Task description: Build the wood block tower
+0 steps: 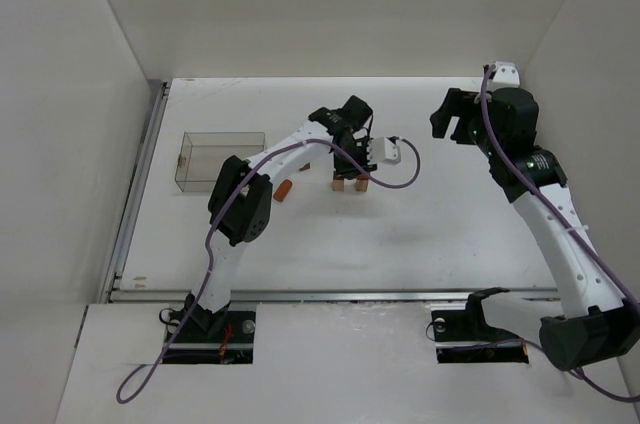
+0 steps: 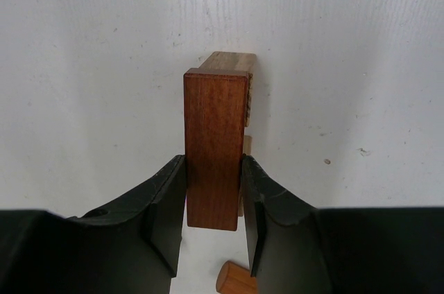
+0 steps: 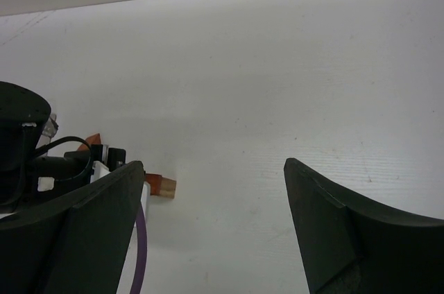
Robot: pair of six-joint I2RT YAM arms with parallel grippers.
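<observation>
The left gripper (image 2: 214, 193) is clamped narrow across the width of a reddish-brown bar (image 2: 216, 134), whose long axis runs straight out from the fingers. Directly beneath it sit the tan blocks (image 1: 339, 183), the tower's base. I cannot quite tell whether the bar touches them. A loose reddish piece (image 1: 284, 191) lies left of those tan blocks, and a clear box (image 1: 222, 135) farther left. The right gripper (image 1: 455, 116), spread wide and empty, hangs well to their right.
</observation>
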